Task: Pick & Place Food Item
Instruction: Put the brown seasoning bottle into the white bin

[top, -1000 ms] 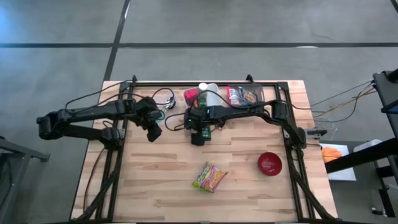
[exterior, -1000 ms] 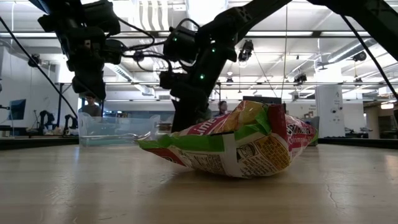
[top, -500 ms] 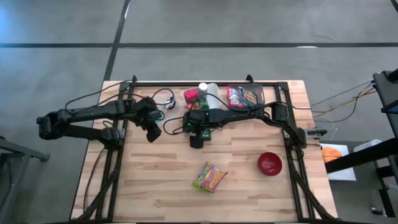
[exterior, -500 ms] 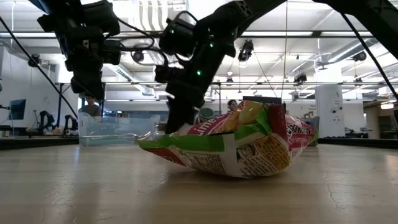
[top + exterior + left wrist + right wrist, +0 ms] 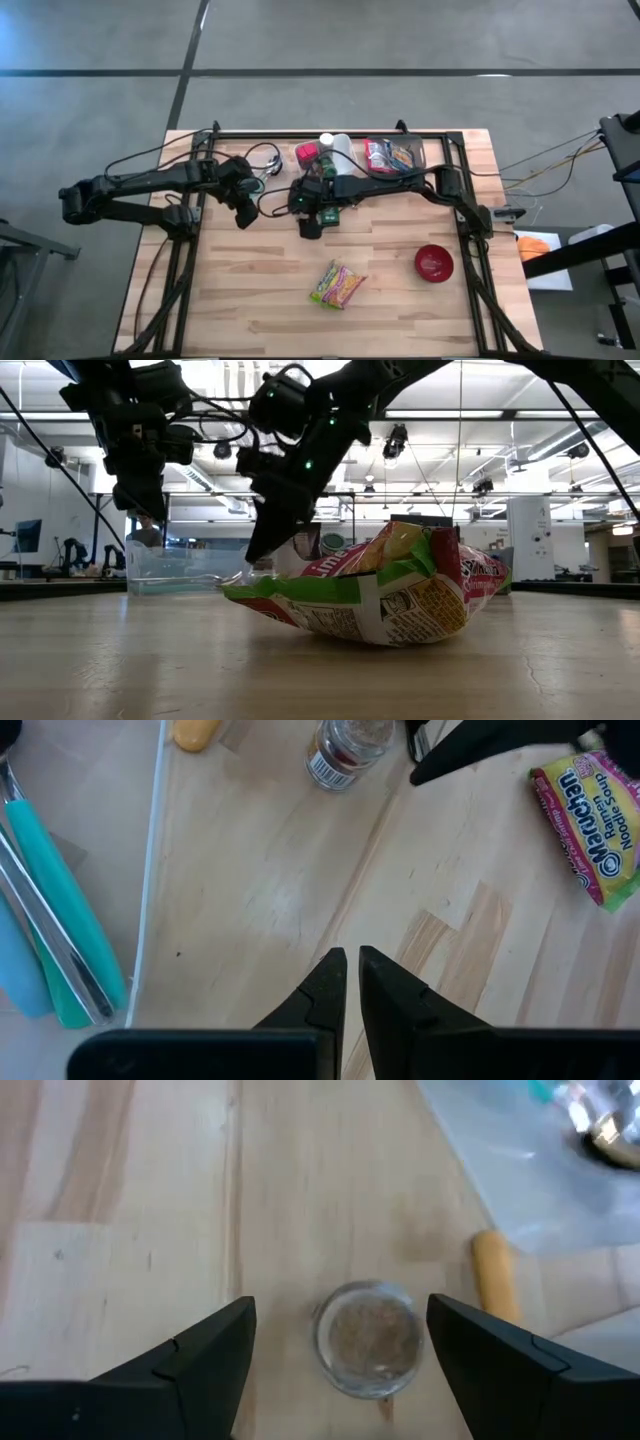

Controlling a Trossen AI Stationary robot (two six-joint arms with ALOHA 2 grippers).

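Pale wood surface [image 5: 260, 290], matt, fine grain. Noodle packet [image 5: 338, 285] crinkled glossy plastic. Jar [image 5: 369, 1337] clear glass.

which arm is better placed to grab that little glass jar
Right, probably. The right end effector is open and the glass jar sits between its fingers in the right wrist view. The left end effector is shut and waits farther off over bare table.

The right gripper [image 5: 311, 228] is hovering over the table [image 5: 250, 290] near its far middle. The left gripper [image 5: 246, 214] is waiting just beside it. A noodle packet [image 5: 338, 285] is lying nearer the front edge, well apart from a red bowl [image 5: 433, 263].
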